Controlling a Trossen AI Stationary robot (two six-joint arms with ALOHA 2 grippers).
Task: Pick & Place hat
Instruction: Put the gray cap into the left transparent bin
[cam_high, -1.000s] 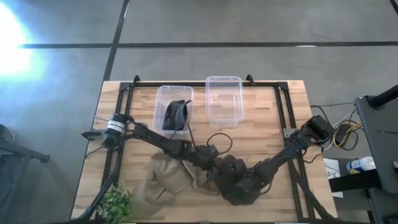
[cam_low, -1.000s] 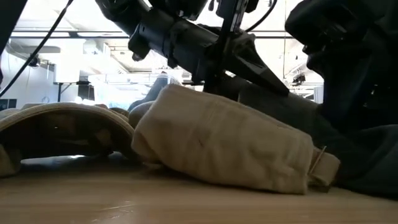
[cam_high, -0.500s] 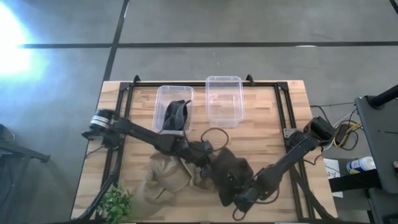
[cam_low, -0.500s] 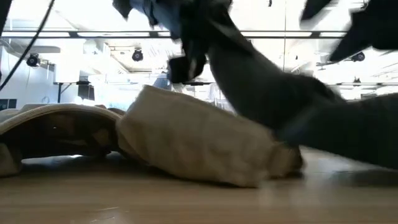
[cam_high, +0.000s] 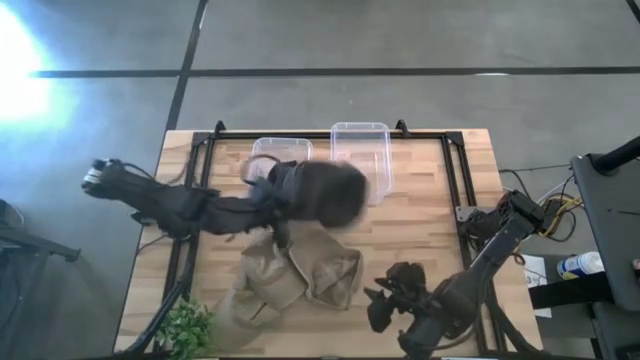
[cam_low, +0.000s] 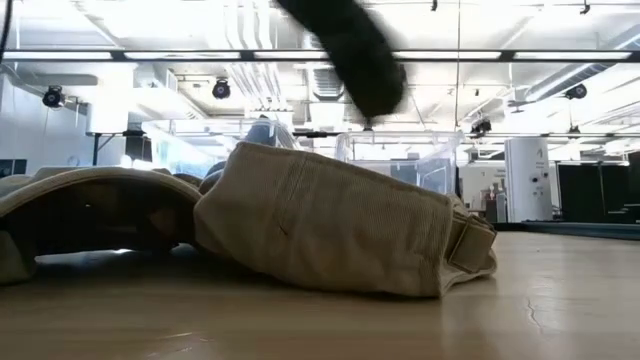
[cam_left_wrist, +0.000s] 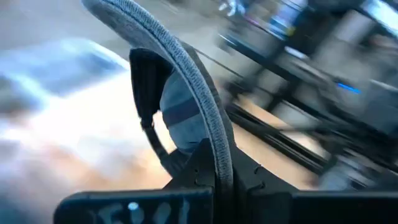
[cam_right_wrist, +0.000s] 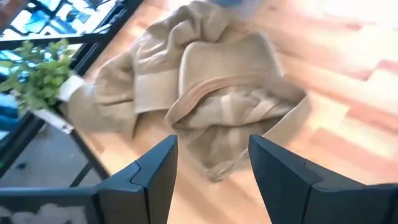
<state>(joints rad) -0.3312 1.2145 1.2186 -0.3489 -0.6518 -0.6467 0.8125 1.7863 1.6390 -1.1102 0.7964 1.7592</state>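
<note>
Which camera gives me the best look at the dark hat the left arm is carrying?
The high view: the dark hat hangs whole from the left gripper near the bins, though blurred. The left wrist view shows its grey brim edge pinched between the fingers; the low view shows a dark streak; the right wrist view shows none.

Glare burns white on the floor left of the table (cam_high: 420, 215); the dark hat (cam_high: 325, 190) smears with motion blur.

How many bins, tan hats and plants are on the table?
Bins: 2
Tan hats: 2
Plant: 1
Total: 5
</note>
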